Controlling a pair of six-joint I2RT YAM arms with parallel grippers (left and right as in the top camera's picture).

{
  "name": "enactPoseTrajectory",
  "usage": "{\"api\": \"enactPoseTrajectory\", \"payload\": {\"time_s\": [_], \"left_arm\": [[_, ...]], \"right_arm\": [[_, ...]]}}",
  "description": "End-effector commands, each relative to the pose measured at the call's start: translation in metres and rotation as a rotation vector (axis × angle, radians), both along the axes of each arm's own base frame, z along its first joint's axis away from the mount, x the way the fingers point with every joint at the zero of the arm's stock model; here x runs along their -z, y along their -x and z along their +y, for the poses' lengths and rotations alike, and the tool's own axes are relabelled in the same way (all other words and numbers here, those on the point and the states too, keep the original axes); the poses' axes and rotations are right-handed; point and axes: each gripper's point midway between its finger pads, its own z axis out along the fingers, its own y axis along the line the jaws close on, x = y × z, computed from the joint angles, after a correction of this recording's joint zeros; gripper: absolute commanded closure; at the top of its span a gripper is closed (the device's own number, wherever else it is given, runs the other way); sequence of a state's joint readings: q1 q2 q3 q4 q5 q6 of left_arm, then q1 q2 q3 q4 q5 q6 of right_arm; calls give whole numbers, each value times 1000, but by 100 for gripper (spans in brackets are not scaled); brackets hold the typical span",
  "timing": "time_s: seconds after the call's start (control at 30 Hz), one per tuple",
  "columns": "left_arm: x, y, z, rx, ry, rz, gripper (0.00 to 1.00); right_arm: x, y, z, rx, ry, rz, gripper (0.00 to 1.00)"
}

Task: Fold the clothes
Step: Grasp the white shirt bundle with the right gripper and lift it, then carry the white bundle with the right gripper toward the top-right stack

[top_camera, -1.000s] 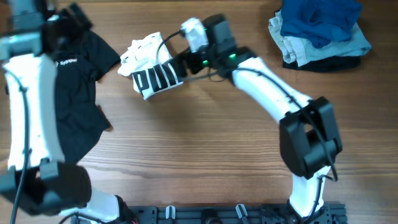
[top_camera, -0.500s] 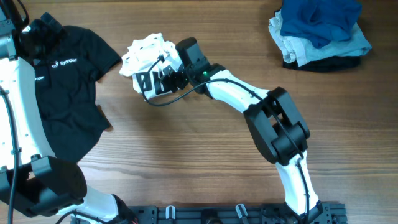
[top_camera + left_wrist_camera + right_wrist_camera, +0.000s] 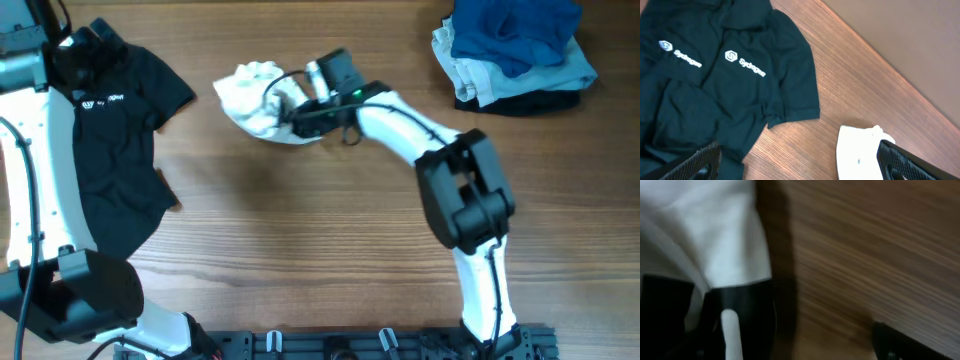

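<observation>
The clothes, a white T-shirt [image 3: 255, 95], lie crumpled in a lump at the back middle of the table. Its black print [image 3: 740, 312] shows only in the blurred right wrist view, under white folds [image 3: 700, 230]. My right gripper [image 3: 288, 112] is low at the lump's right edge. Its jaws stand wide with bare wood between them, and the left side is against the fabric [image 3: 785, 340]. My left gripper [image 3: 98, 50] hangs open at the back left over a black shirt, holding nothing [image 3: 797, 167]. The T-shirt's edge [image 3: 860, 152] lies by its right finger [image 3: 900, 161].
A black shirt with white logos [image 3: 115, 150] [image 3: 730, 65] is spread flat on the left. A pile of blue and pale grey folded garments [image 3: 515, 50] sits at the back right corner. Bare wood covers the middle and front.
The T-shirt has gone from showing its black stripes to a bunched white lump, shifted slightly right. My right gripper swung across it to its right edge. The left gripper has moved slightly.
</observation>
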State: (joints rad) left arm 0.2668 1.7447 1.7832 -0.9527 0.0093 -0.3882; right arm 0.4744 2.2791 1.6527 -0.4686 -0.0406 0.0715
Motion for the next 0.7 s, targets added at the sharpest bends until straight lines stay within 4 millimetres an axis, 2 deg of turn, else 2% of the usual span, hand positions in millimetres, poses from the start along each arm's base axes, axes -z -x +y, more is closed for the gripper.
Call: {"api": "enactPoseTrajectory", "payload": {"time_s": [0.0, 0.13, 0.3, 0.5, 0.67], "left_arm": [[23, -8, -13, 26, 26, 50, 0], [37, -13, -20, 43, 33, 80, 0], [48, -17, -30, 66, 38, 106, 0], [49, -18, -36, 78, 37, 109, 0], [49, -17, -35, 77, 37, 108, 0]], "right_arm": [[62, 23, -93, 259, 139, 216, 2], [51, 23, -98, 264, 86, 244, 2], [23, 18, -103, 271, 78, 206, 1], [-47, 15, -151, 329, 63, 148, 1], [-133, 17, -141, 189, 13, -24, 0]]}}
